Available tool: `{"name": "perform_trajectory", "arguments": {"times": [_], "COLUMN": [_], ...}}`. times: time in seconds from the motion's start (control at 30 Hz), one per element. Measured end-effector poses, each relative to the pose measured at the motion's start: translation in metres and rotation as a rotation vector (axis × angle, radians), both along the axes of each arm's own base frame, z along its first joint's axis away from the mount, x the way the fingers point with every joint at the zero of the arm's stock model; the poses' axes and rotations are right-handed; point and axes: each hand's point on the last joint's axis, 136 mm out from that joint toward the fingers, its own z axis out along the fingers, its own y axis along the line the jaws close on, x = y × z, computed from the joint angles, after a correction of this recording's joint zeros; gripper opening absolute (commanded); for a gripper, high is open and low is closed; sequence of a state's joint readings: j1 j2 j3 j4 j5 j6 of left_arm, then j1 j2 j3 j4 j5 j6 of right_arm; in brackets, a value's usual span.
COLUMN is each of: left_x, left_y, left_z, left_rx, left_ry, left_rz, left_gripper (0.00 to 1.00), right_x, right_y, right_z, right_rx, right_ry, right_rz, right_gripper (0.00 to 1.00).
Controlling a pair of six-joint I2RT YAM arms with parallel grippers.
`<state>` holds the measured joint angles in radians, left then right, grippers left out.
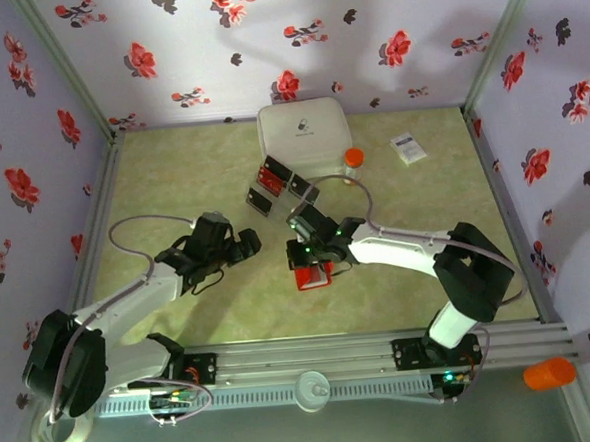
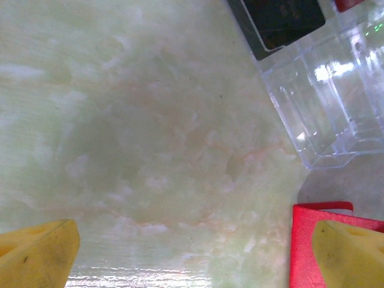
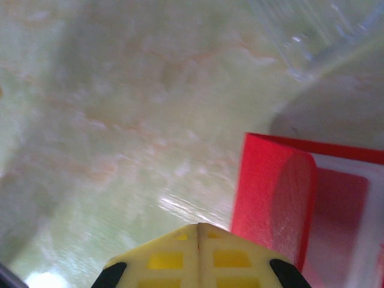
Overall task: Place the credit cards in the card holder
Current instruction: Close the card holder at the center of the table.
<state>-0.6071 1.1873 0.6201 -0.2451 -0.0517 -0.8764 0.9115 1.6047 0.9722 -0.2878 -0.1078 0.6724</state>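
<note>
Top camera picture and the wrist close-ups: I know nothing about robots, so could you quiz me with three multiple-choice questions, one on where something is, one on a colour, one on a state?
1. Where does the red wallet lie?
A. hanging on the left wall
B. on the table, near its middle
C. inside a black tray

2. What colour is the cap of the small bottle beside the white box?
A. green
B. blue
C. orange

3. How is the right gripper in its own wrist view?
A. shut, holding nothing
B. wide open
C. clamped on a cup

Answers:
1 B, it rests flat on the green tabletop.
2 C, the cap by the box's right edge is orange.
3 A, its yellow fingertips meet with no gap and nothing between them.
</note>
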Motion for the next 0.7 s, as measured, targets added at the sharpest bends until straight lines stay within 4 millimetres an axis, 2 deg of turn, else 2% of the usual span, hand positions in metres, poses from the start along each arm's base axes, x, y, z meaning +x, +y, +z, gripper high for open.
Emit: {"name": "perform_trajectory", "arguments": {"times": [0.1,0.33,0.5,0.7], "left_x": [-0.001,-0.003,-0.013,-0.025], "left_y": [-0.008,-0.046,-0.071,-0.089], "left_z": [-0.003,0.004,-0.008,-0.029], "left_rx": [0.018,0.043,0.08,0.127], "left_ry": [0.009,-0.007,0.018,0.065], "left_rz": [-0.04,-0.182,-0.282,-0.361], "left_gripper": [1.0,1.0,1.0,1.0], "right_x": [-0.002,-0.007,-0.011,-0.012], "right_y": [-0.017,-0.046,-0.054,-0.055], "right_z": [-0.01,-0.029,-0.04,-0.04], "right_rx": [-0.027,-0.065,-0.069,-0.048], "right_ry": [0.008,0.018,0.023,0.007], "right_rz": [-0.024,-0.069,-0.082,-0.089], "right_gripper": [0.0,0.0,0.0,0.0]}}
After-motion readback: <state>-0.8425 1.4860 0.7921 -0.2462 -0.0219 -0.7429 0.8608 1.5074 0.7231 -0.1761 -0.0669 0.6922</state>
